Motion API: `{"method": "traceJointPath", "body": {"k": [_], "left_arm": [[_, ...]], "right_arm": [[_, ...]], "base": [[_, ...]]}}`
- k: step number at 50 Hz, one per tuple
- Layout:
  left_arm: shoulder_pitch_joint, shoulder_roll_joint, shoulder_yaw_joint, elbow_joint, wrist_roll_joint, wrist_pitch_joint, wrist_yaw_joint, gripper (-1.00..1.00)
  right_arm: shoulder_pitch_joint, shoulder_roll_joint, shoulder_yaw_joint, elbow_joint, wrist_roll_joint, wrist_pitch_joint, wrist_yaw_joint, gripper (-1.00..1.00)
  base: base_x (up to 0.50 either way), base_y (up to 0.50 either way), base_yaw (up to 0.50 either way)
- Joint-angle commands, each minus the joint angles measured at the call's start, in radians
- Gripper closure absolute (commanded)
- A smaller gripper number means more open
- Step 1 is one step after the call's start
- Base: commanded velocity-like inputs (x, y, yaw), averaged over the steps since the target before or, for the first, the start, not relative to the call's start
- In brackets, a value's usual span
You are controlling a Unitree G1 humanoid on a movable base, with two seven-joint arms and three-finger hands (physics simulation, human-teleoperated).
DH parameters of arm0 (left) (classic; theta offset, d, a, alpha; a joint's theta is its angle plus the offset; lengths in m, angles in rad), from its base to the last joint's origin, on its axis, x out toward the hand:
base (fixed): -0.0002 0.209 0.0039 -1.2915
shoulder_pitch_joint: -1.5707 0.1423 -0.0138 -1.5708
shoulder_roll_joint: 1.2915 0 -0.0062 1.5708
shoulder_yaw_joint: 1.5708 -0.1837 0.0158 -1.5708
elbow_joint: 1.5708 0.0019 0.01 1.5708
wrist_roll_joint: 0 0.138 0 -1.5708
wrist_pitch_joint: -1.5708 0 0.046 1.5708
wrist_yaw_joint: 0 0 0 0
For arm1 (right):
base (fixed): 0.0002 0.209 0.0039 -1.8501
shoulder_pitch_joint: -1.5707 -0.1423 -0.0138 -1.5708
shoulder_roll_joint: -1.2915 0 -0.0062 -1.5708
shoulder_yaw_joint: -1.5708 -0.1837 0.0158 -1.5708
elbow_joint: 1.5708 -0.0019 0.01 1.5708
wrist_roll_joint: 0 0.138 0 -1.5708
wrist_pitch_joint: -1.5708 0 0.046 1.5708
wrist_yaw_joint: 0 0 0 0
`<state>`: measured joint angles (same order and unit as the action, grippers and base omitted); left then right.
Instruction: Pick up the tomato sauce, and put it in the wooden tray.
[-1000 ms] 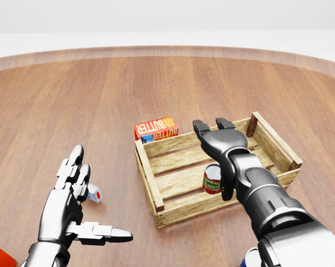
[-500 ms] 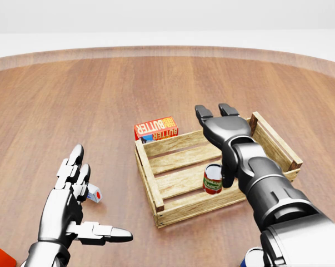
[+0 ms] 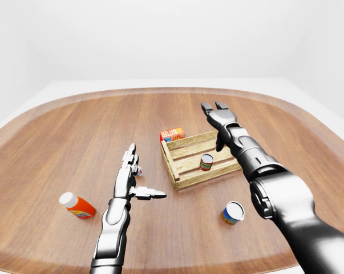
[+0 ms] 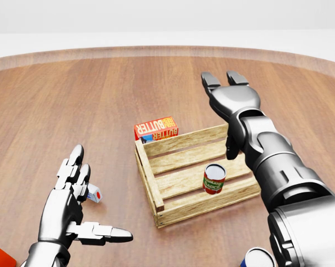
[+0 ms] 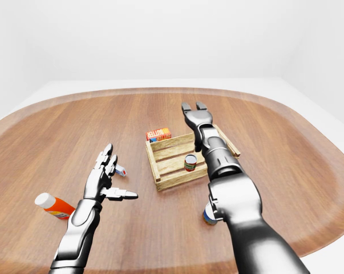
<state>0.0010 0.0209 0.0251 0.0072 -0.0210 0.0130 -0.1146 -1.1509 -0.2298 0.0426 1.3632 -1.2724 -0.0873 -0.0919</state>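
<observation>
The right hand (image 4: pixel 228 92) is raised above the far rail of the wooden tray (image 4: pixel 150 178) in the head view, its fingers (image 4: pixel 210 80) spread apart and gripping nothing; the thumb hangs down along the wrist on the tray side. The tomato sauce can (image 4: pixel 214 178) stands below and slightly left of that hand in the head view, well apart from it, with open air between the fingertips and the can's top. The can rests on the slatted floor of the tray, slightly left of its middle, near the lower rail; it stands upright, its long axis vertical, the open-looking pale top facing up and the red and green label facing the camera.

The left hand (image 4: pixel 73 208) hovers low at the left of the head view, fingers extended and splayed, the thumb pointing right, holding nothing; a small white and red item (image 4: pixel 94 195) lies on the table just beside its fingers. A red butter box (image 4: pixel 155 128) sits against the outer side of the tray's far rail, at its left end. In the left-eye view an orange bottle with a white cap (image 3: pixel 77 206) lies on its side to the left of the left arm, and a blue and white can (image 3: pixel 233 212) stands to the lower right of the tray, near the right forearm; all rest on the round wooden table (image 3: pixel 75 131).
</observation>
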Motion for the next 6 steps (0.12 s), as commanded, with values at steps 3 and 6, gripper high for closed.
{"method": "traceJointPath", "body": {"k": [3,6], "left_arm": [[0.001,0.000,0.000,-0.001,-0.001,0.001,0.000,-1.00],[0.001,0.000,0.000,-0.003,-0.002,0.002,0.000,-1.00]], "right_arm": [[-0.042,0.004,0.000,-0.013,0.030,0.000,-0.014,-1.00],[-0.047,0.006,-0.002,-0.018,0.047,0.000,-0.014,-1.00]], "base": [[0.00,0.00,0.00],[0.00,0.00,0.00]]}}
